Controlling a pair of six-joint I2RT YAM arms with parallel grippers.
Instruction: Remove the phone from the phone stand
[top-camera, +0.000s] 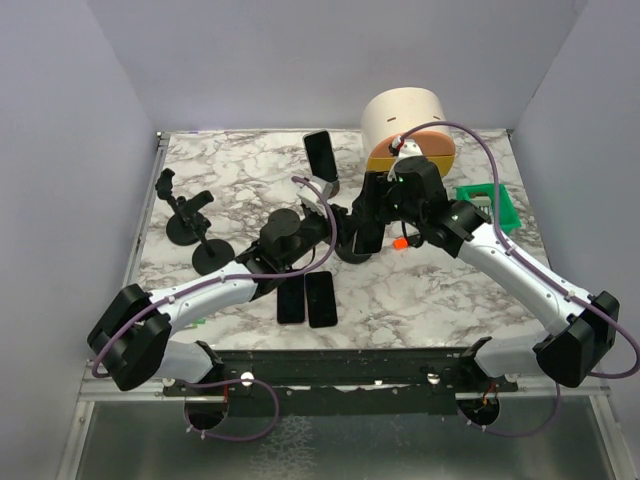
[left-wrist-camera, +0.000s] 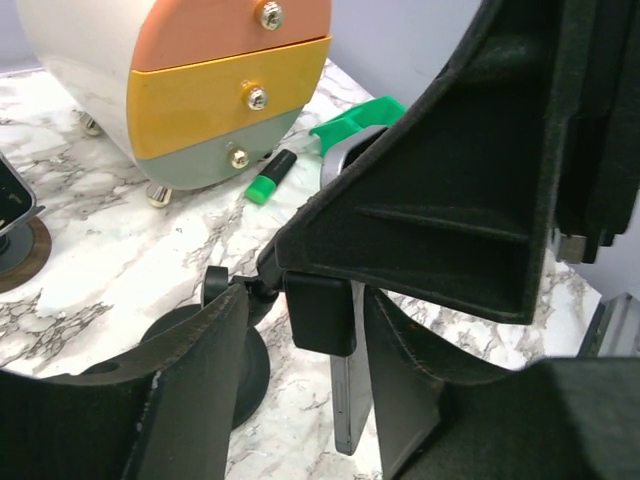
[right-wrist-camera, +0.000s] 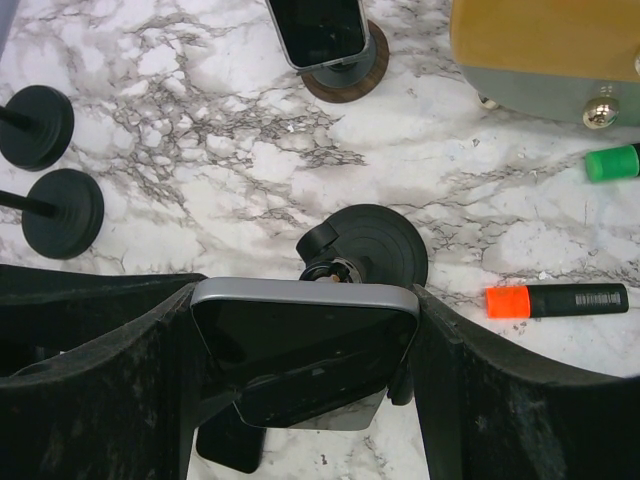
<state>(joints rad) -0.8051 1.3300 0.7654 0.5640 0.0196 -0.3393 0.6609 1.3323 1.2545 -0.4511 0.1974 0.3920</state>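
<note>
At centre table, item one: phone (right-wrist-camera: 300, 350), dark screen with a silver edge. It is held across its width between the two fingers of the right gripper (right-wrist-camera: 305, 330), which press on both long sides. It sits directly over the round black base of the phone stand (right-wrist-camera: 375, 245), close against the stand's clamp head (whether it has come clear of the clamp cannot be told).

Item two: left gripper (top-camera: 330, 215), reaching in from the left, just beside the same stand. Its fingers stand apart around the phone's edge, but I cannot tell if they touch or grip anything.

Behind: a second phone on a brown-based stand (top-camera: 320, 152), and a round drawer chest (top-camera: 405, 120) with orange, yellow and grey-green fronts.

Near the chest: a green marker (left-wrist-camera: 270, 177), an orange marker (right-wrist-camera: 555, 300) and a green tray (top-camera: 490, 205).

Left side: two empty black stands (top-camera: 185, 215) (top-camera: 210, 250).

Front: two dark phones lying flat side by side (top-camera: 291, 298) (top-camera: 321, 298) on the marble table (top-camera: 430, 290).
</note>
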